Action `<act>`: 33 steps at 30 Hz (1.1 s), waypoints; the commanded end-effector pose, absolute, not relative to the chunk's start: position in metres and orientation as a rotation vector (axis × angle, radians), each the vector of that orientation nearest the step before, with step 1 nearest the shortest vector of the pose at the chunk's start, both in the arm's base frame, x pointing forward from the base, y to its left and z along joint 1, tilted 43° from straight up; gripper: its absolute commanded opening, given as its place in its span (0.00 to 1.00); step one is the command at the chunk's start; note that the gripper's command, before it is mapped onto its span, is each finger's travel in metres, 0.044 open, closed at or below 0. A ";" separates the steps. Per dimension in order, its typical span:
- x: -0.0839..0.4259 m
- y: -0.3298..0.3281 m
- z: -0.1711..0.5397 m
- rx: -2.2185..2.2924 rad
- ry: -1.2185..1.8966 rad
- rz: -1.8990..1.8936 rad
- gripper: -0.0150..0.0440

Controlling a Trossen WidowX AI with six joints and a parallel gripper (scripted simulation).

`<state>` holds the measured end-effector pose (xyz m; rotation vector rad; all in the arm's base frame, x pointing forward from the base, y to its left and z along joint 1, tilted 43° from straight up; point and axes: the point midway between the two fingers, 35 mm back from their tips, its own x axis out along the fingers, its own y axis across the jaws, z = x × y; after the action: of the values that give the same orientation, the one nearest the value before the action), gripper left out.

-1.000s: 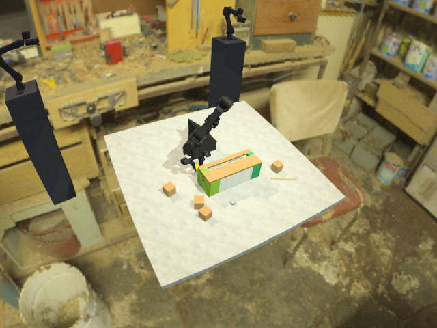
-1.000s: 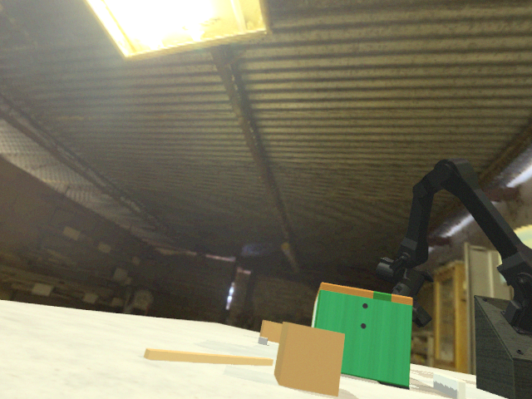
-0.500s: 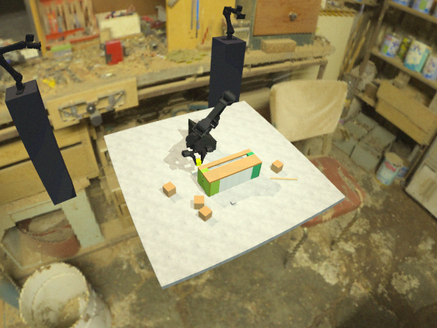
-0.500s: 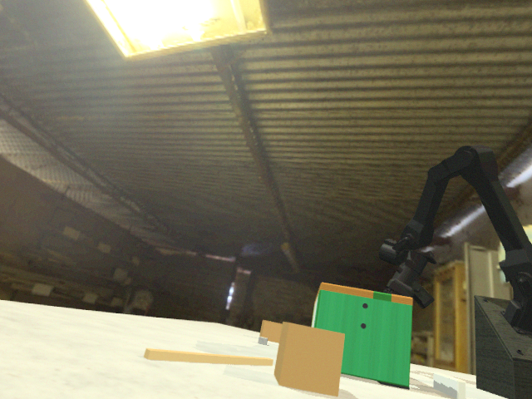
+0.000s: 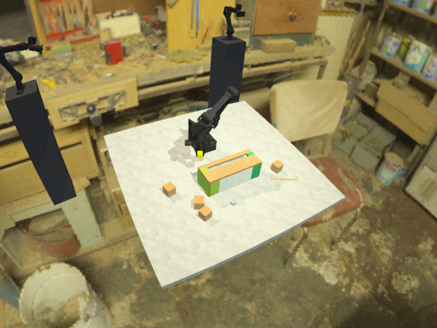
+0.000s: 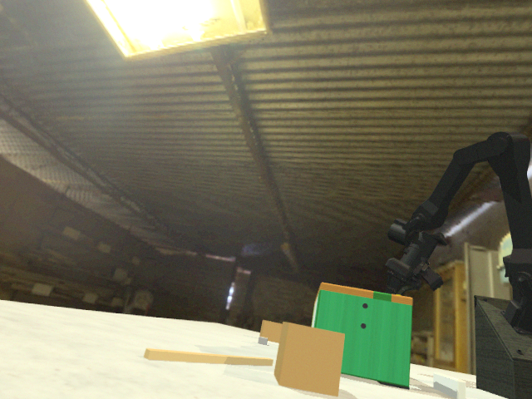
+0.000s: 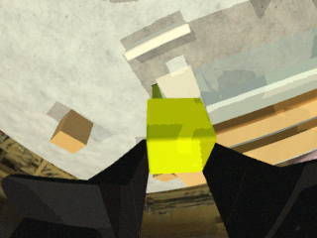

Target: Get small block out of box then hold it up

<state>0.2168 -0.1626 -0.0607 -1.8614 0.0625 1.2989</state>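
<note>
The small yellow block (image 5: 200, 154) (image 7: 175, 136) is held between the fingertips of my gripper (image 5: 200, 152) (image 7: 172, 144), which is shut on it. The block is in the air, outside the box (image 5: 233, 170) (image 6: 369, 352), behind its light-green end in the top view. It appears close to that end; the exact gap cannot be told. The box stands upright, with orange top strips, a slot between them, a clear front and a dark-green far end. In the exterior view the fingertips are mostly hidden behind the box.
Orange cubes (image 5: 169, 188) (image 5: 199, 201) (image 5: 205, 213) stand left and in front of the box. Another cube (image 5: 276, 166) (image 6: 309, 358) and a thin stick (image 5: 283, 178) (image 6: 206, 357) lie off its dark-green end. A small grey piece (image 5: 232, 202) lies in front. A white bar (image 7: 158, 42) is near the box.
</note>
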 end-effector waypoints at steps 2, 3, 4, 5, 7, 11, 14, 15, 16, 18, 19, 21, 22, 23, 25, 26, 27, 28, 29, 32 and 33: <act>0.208 -0.165 -0.046 -1.792 0.175 1.281 0.25; 0.207 -0.166 -0.045 -1.786 0.186 1.279 0.25; 0.207 -0.166 -0.044 -1.784 0.190 1.278 0.25; 0.207 -0.166 -0.044 -1.784 0.190 1.278 0.25; 0.207 -0.166 -0.044 -1.784 0.190 1.278 0.25; 0.207 -0.166 -0.044 -1.784 0.190 1.278 0.25; 0.207 -0.166 -0.044 -1.784 0.190 1.278 0.25; 0.207 -0.166 -0.044 -1.784 0.190 1.278 0.25; 0.207 -0.166 -0.044 -1.784 0.190 1.278 0.25; 0.207 -0.166 -0.044 -1.784 0.190 1.278 0.25; 0.207 -0.166 -0.044 -1.784 0.190 1.278 0.25; 0.207 -0.166 -0.044 -1.784 0.190 1.278 0.25; 0.207 -0.166 -0.044 -1.784 0.190 1.278 0.25; 0.207 -0.166 -0.044 -1.784 0.190 1.278 0.25; 0.207 -0.166 -0.044 -1.784 0.190 1.278 0.25; 0.207 -0.166 -0.044 -1.784 0.190 1.278 0.25; 0.207 -0.166 -0.044 -1.784 0.190 1.278 0.25; 0.207 -0.166 -0.044 -1.784 0.190 1.278 0.25; 0.207 -0.166 -0.044 -1.784 0.190 1.278 0.25; 0.207 -0.166 -0.044 -1.784 0.190 1.278 0.25; 0.207 -0.166 -0.044 -1.784 0.190 1.278 0.25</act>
<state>0.2076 -0.1663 -0.0442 -1.7907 0.1849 1.2764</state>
